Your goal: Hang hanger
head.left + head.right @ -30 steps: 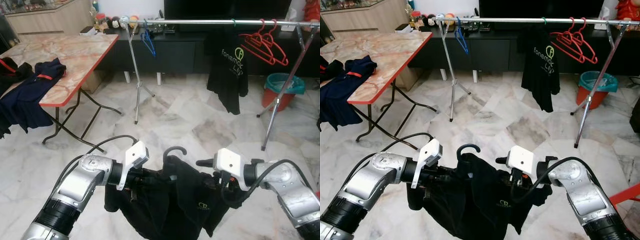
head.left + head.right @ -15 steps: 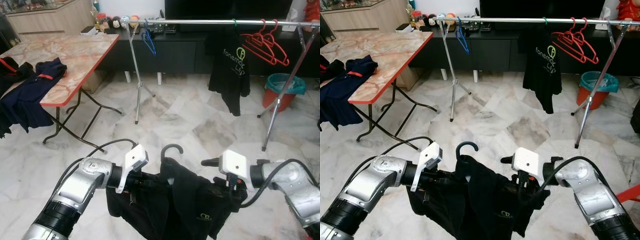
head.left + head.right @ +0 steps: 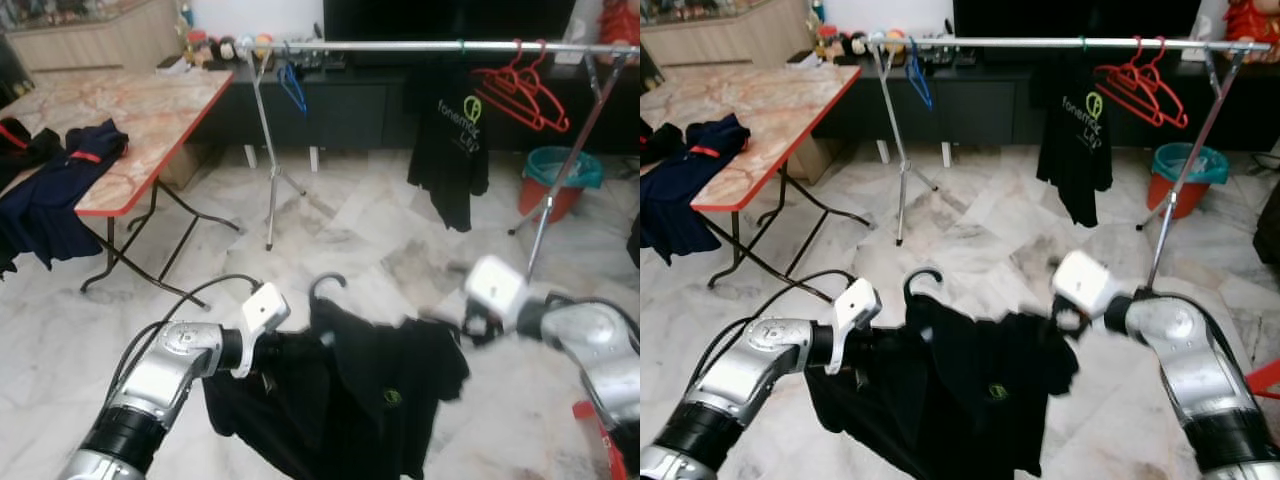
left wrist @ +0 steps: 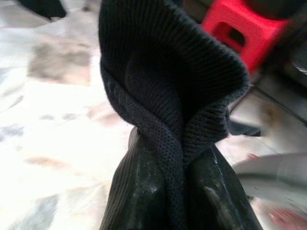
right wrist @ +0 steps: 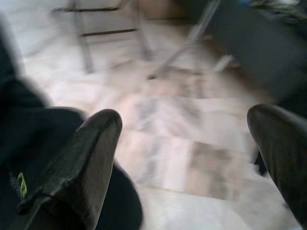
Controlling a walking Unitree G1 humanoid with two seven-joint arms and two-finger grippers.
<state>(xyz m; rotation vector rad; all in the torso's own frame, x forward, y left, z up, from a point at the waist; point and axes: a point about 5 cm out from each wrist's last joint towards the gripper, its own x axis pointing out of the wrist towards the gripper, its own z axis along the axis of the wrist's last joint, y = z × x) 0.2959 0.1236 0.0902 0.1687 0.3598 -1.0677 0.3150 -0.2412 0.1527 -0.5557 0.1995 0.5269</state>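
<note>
Hanger (image 3: 325, 285) with black shirt (image 3: 360, 385) pinched in my left end effector (image 4: 180, 158) | right end effector (image 5: 184, 143) spread, released | rail (image 3: 400, 46) ahead, above

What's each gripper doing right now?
Left gripper: shut on the black shirt.
Right gripper: open, holding nothing.
</note>
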